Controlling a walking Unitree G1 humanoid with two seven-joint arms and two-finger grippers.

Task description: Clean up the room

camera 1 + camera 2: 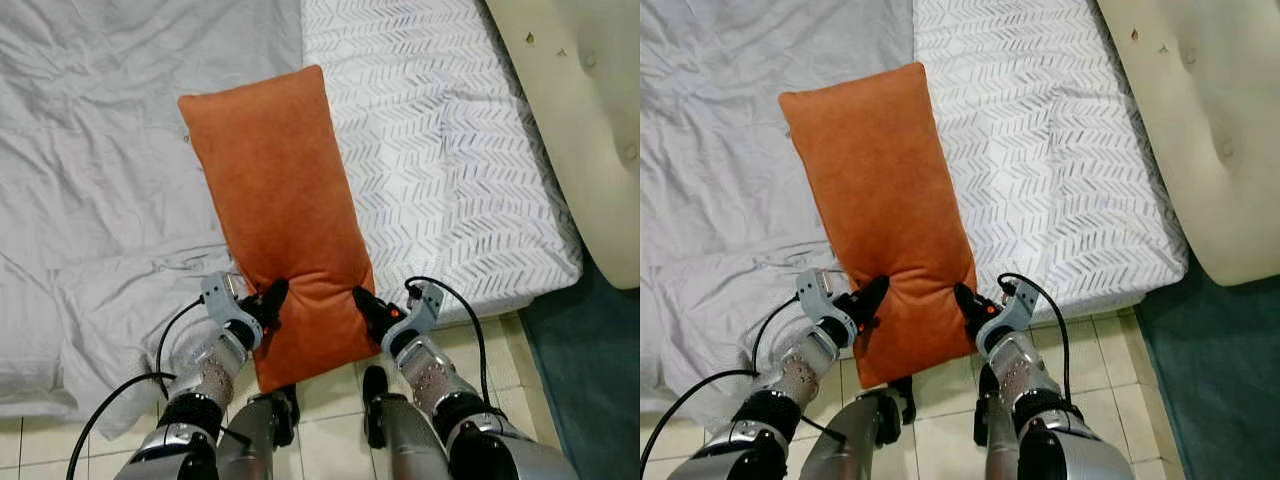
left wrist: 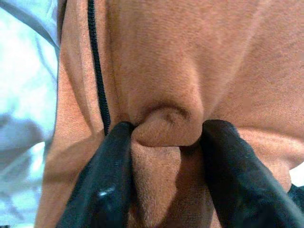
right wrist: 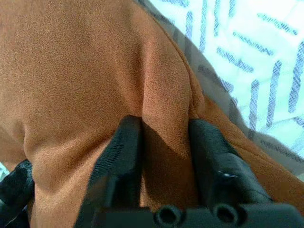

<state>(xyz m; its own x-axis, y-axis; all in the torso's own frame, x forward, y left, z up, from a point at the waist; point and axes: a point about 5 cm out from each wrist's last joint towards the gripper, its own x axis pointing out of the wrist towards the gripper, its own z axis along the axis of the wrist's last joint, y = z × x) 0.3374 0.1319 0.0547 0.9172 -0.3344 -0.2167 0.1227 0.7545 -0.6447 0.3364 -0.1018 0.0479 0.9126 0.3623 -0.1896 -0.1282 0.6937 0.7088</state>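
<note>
Bedside scene: orange pillow (image 1: 278, 210) lies lengthwise half on the bed (image 1: 420, 150), near end overhanging the tiled floor (image 1: 330, 430). Left gripper (image 1: 268, 302) and right gripper (image 1: 366, 305) each pinch a fold of pillow fabric at that end. Advise lifting both evenly, then pushing the pillow fully onto the bed.

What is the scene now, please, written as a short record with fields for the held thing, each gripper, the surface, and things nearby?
held thing: long rectangular orange fabric pillow, far end lying on the bed, near end hanging over the bed edge
left gripper: shut on a fold at the pillow's left side
right gripper: shut on a fold at the pillow's right side
surface: bed with a wrinkled grey sheet and a white chevron-patterned cover
nearby: cream tufted headboard on the right; pale tiled floor below
</note>
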